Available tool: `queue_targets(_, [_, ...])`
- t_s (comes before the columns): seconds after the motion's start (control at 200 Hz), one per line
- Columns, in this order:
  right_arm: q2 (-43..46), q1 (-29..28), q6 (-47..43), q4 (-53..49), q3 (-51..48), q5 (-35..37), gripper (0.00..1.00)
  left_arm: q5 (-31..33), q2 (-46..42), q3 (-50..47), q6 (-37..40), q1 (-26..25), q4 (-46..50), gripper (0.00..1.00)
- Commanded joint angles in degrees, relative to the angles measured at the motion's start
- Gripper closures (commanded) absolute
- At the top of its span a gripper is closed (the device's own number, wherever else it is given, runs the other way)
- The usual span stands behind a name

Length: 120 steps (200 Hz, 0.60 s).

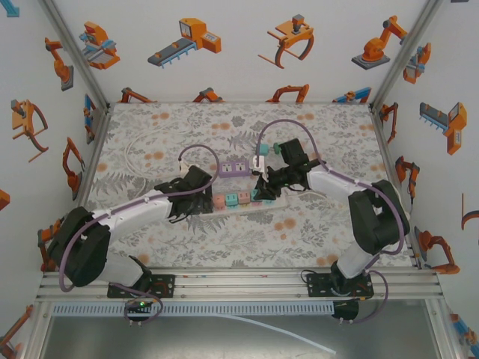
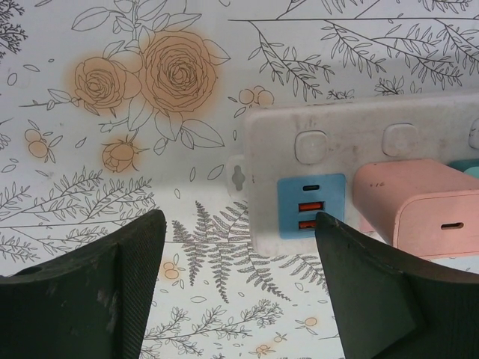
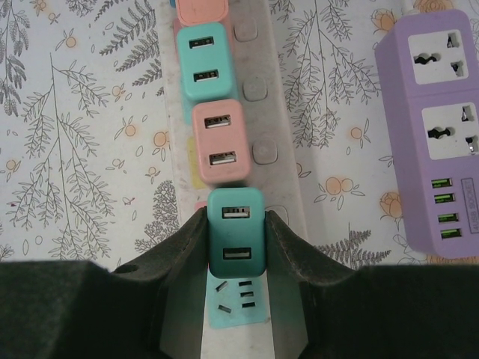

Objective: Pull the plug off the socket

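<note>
A white power strip (image 3: pixel 258 120) lies on the flowered table with several USB charger plugs in a row. My right gripper (image 3: pixel 236 228) is shut on the nearest one, a teal plug (image 3: pixel 236 247), with one finger pressed on each side. Just below it is an empty teal socket face (image 3: pixel 238 305). Whether the teal plug is still seated I cannot tell. My left gripper (image 2: pixel 239 258) stands open at the strip's (image 2: pixel 352 127) other end, by the blue socket face (image 2: pixel 312 206) and a pink plug (image 2: pixel 423 202). From above, both grippers, left (image 1: pixel 196 196) and right (image 1: pixel 262 191), flank the strip (image 1: pixel 278 200).
A purple power strip (image 3: pixel 438 134) lies right of the white one, seen from above (image 1: pixel 238 166) behind it, next to my right gripper's white camera mount with its purple cable. Pink (image 3: pixel 219 142) and teal (image 3: pixel 203 63) chargers stand farther along the row. Printed walls enclose the table.
</note>
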State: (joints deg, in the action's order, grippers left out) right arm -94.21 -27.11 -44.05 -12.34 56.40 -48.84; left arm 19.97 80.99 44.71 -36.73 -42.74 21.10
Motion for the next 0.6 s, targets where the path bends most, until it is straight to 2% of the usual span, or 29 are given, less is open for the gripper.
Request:
queue_targets(0.0, [4.6, -0.1, 3.0, 4.8, 0.2, -4.4, 0.89, 2.3, 4.6, -2.2, 2.6, -0.4, 5.9, 0.25])
queue_targets(0.115, [4.0, -0.1, 5.9, 9.6, -1.4, -4.7, 0.88, 1.6, 5.8, -2.4, 3.1, -0.6, 4.7, 0.25])
queue_targets(0.23, [3.8, -0.2, 6.3, 9.4, -1.4, -4.7, 0.89, 1.4, 6.2, -2.5, 2.7, -0.9, 4.4, 0.24])
queue_targets(0.411, [6.4, -0.2, 12.4, 15.4, -3.2, -2.6, 0.89, 0.4, 1.8, -3.0, 2.9, -1.0, 3.2, 0.23])
queue_targets(0.596, [9.6, 0.0, 29.4, 24.6, -3.9, 5.2, 0.93, -1.1, -6.0, -1.3, 4.2, -0.9, 2.9, 0.19])
